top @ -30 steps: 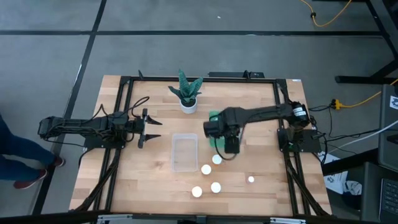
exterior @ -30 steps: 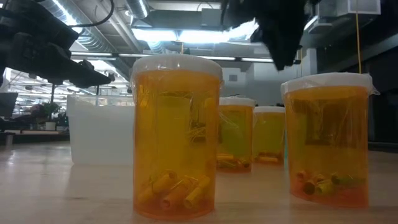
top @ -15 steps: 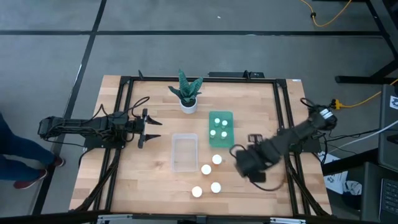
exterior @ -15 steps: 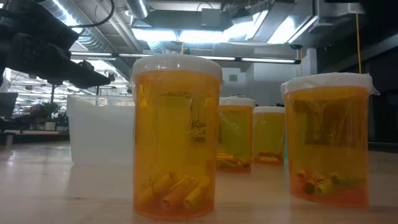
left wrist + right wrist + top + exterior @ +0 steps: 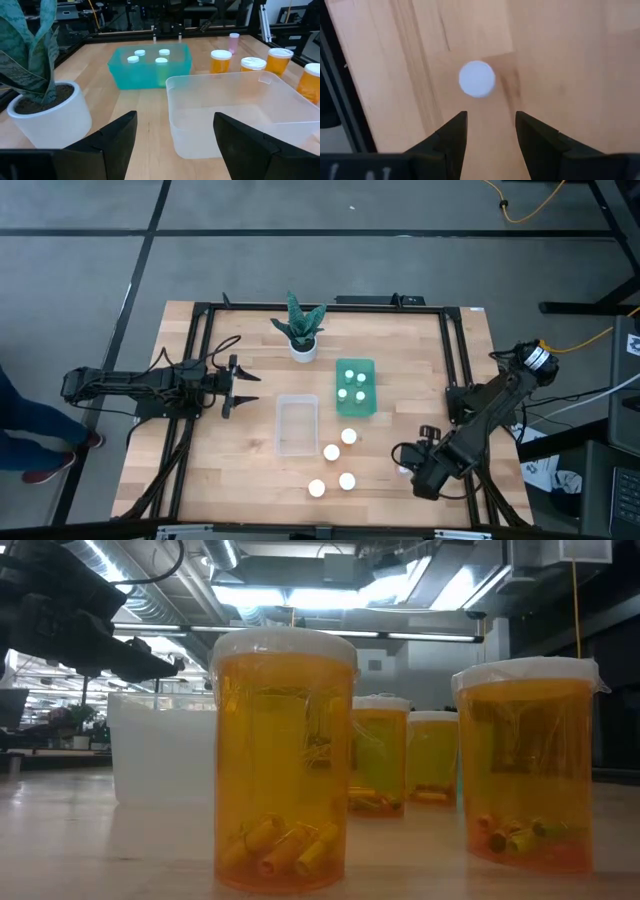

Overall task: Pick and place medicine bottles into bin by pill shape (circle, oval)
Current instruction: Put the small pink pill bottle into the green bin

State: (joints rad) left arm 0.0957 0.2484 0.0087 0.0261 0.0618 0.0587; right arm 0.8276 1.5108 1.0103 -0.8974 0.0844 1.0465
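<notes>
The right gripper, open and empty, hangs just short of a small white-capped bottle near the table's right edge, and should centre over it before closing, while the left gripper waits open beside the clear bin.

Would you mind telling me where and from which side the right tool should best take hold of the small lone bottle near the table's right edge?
Probably at the cap or just below it, coming straight down. The small bottle stands upright and apart from the other bottles, showing its round white cap to the right tool, which hangs open right above it. A round body suits any finger direction, and nothing crowds it.
</notes>
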